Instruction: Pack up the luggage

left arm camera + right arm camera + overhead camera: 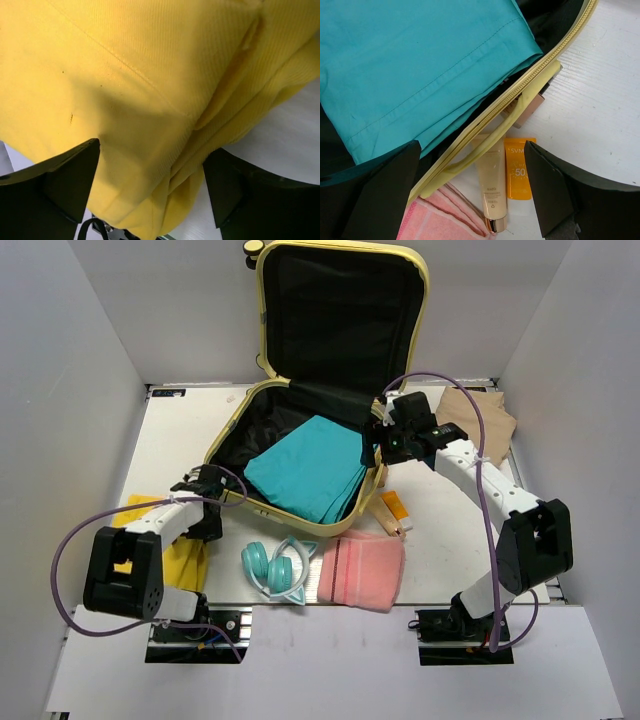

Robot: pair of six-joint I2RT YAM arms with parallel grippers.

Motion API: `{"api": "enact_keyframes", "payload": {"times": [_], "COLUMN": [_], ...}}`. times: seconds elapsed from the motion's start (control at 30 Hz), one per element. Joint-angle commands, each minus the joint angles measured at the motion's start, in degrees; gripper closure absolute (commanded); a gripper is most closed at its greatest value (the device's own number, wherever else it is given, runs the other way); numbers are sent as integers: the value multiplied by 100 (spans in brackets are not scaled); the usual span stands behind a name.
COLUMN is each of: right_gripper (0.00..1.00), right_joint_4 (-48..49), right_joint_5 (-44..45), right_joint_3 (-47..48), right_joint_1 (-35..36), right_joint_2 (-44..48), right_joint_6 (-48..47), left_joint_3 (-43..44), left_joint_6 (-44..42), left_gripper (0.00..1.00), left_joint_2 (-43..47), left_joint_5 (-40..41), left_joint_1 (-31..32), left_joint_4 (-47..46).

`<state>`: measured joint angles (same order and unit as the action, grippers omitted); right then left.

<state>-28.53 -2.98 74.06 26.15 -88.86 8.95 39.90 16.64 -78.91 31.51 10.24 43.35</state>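
Note:
The luggage [232, 430] lies open mid-table, its lid upright against the back wall. A folded teal cloth [310, 468] lies inside on the black lining. My left gripper [207, 525] hangs low over a yellow cloth [185, 560] by the luggage's front left. In the left wrist view its fingers stand open, with the yellow cloth's [140, 80] folded edge between them. My right gripper [385, 445] is open above the luggage's front right rim [530, 90], with nothing between its fingers. Below it are the teal cloth [420, 65] and two tubes.
A beige tube [492, 190] and an orange sunscreen tube [519, 172] lie on the table just outside the rim. A pink towel [362, 570] and teal headphones [272, 566] lie near the front edge. A tan cloth [480, 415] sits at the back right.

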Motion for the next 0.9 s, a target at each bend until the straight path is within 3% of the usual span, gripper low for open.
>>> {"api": "enact_keyframes", "payload": {"times": [0.0, 0.13, 0.17, 0.3, 0.33, 0.37, 0.4, 0.57, 0.87], "right_gripper": [10, 10, 10, 10, 10, 10, 10, 10, 12], "right_joint_4": [173, 190, 225, 217, 225, 243, 243, 296, 383], "right_joint_5": [44, -27, -27, -53, -53, -53, -45, -44, -106], "right_joint_3": [-76, -76, -94, -94, -111, -129, -120, -181, -278], "right_joint_1": [-22, -40, -49, -66, -58, -58, -66, -58, -58], "right_joint_2": [149, 167, 185, 202, 246, 246, 255, 334, 466], "right_joint_6": [-16, -16, -7, 1, -7, -7, 10, -16, -42], "left_joint_3": [-96, -193, -237, -237, -246, -237, -263, -246, 70], "left_joint_6": [-3, 102, 85, 76, 76, 58, 50, 102, -284], "left_gripper": [14, 40, 51, 69, 76, 93, 100, 100, 100], "left_joint_2": [-484, -607, -590, -590, -581, -564, -503, 59, 3319], "left_joint_5": [119, 207, 172, 101, 40, -4, -13, -66, -760], "left_joint_1": [-39, -92, -118, -224, -242, -233, -242, -233, -268], "left_joint_4": [-161, -125, -143, -169, -169, -204, -222, -126, -275]}}
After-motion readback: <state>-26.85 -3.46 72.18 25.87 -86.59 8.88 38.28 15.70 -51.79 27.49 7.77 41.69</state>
